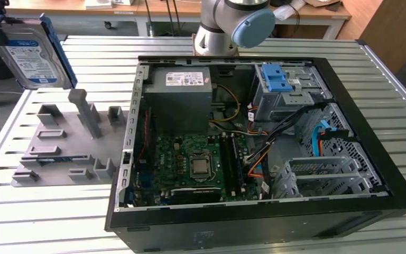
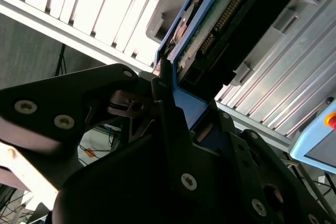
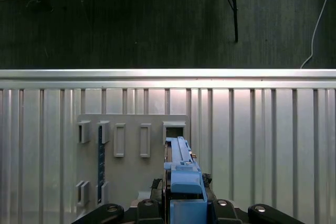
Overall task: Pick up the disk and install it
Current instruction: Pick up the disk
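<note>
Disk (image 1: pixel 30 53) hangs upright at the exterior view's left, clear of the slatted counter (image 1: pixel 48 222), near a grey slotted tray (image 1: pixel 62 143) and well apart from the open computer case (image 1: pixel 259 227). In the second wrist view, the jaws are clamped on its blue-framed edge. In the first wrist view, it stands edge-on between them.

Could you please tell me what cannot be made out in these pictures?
- First wrist view: the claw is mostly cut off by the picture's edge; the disk, edge-on, hides its label.
- Second wrist view: the disk's far end, cut off by the edge.
- Exterior view: the drive cage interior, hidden by its walls.
</note>
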